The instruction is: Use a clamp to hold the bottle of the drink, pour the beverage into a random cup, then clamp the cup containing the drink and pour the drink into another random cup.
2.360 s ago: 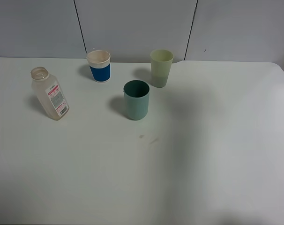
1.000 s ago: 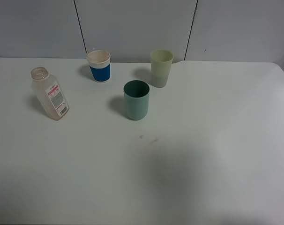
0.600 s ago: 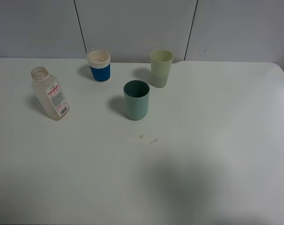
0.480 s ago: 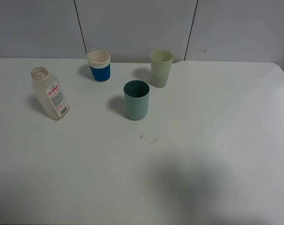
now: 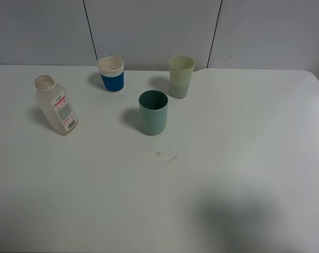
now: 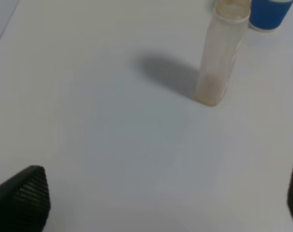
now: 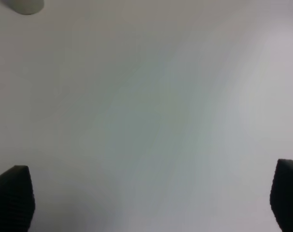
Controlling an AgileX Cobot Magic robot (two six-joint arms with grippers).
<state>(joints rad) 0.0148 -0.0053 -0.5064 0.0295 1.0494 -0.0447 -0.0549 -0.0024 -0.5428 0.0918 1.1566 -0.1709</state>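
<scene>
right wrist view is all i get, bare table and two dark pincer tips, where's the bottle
Observer: The bottle stands upright near the left side of the table in the high view, cap off.
Operator: any cups near it
Observer: The blue-banded white cup is nearest, behind it and to its right. The teal-green cup and the pale yellow-green cup stand further right, all apart.
Operator: left pincer on it yet
Observer: No, the left pincer is open, with the bottle ahead of it, untouched.
</scene>
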